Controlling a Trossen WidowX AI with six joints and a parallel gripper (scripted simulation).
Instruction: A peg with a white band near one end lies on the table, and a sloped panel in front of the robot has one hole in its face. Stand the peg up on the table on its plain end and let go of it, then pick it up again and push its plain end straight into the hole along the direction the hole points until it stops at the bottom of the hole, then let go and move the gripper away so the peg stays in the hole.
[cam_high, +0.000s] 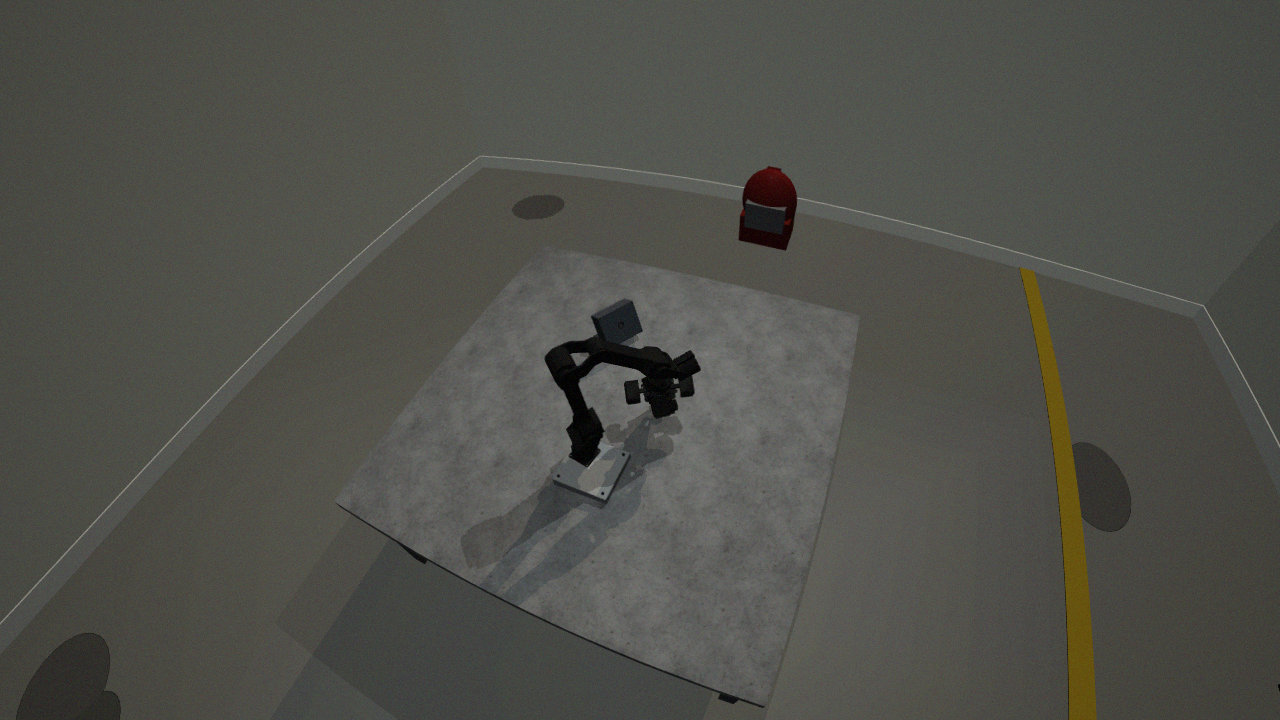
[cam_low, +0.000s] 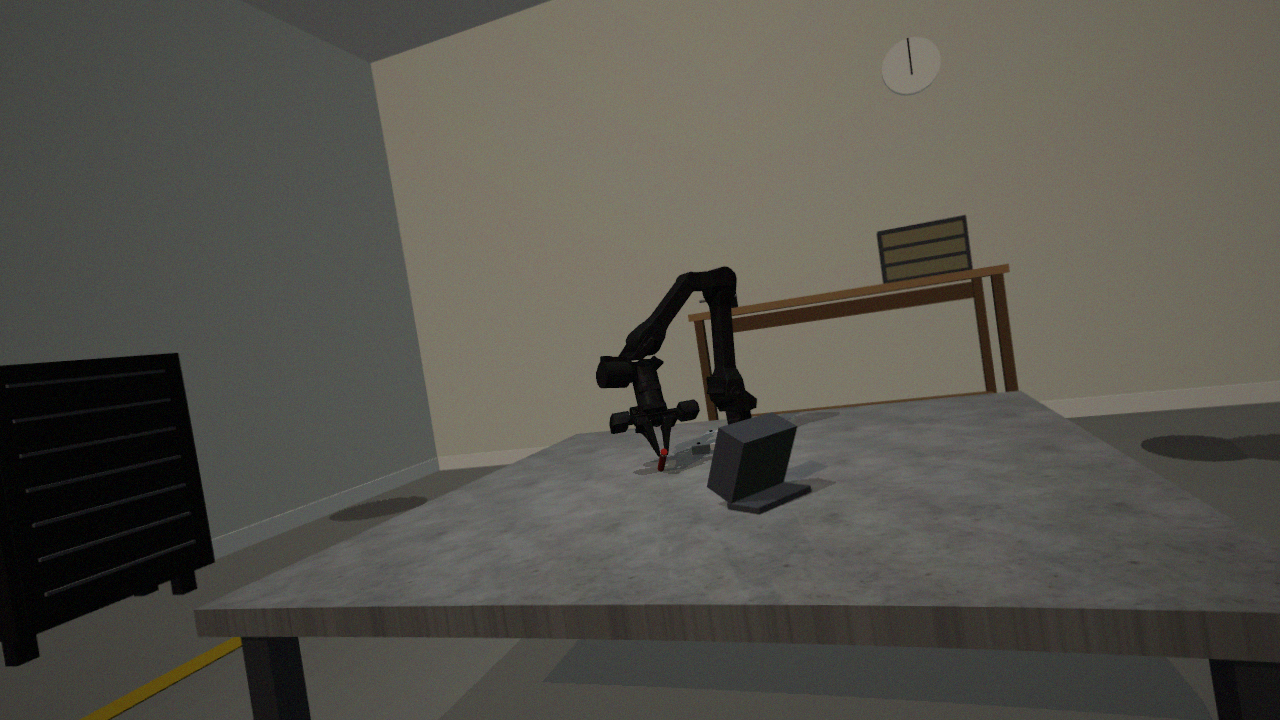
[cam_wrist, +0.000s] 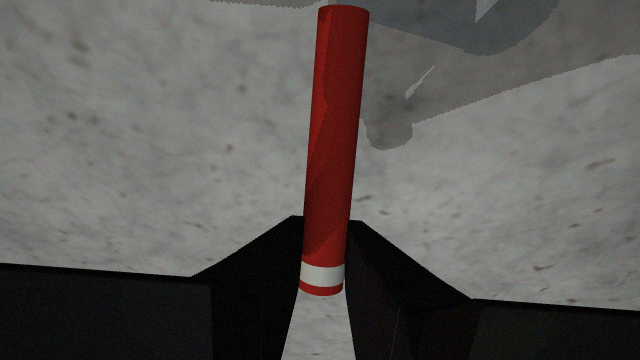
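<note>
The red peg (cam_wrist: 336, 135) (cam_low: 661, 463) is held between the fingertips near its white band (cam_wrist: 322, 274). In the wrist view its plain end points to the top of the picture. In the exterior view it looks steep, its lower end close to the table; whether it touches is unclear. My gripper (cam_wrist: 325, 232) (cam_low: 663, 454) is shut on the peg, low over the table. In the top view the arm hides the peg and fingertips. The sloped grey panel (cam_high: 608, 324) (cam_low: 756, 458) stands to one side of the gripper; its one hole (cam_high: 621, 325) shows in the top view.
The arm's pale base plate (cam_high: 581, 484) is bolted to the grey table (cam_high: 733, 501) (cam_low: 572, 555). The panel's flat foot (cam_low: 771, 497) rests on the table. A red object (cam_high: 769, 192) is beyond the table edge, and a wooden bench (cam_low: 850, 293) is in the background.
</note>
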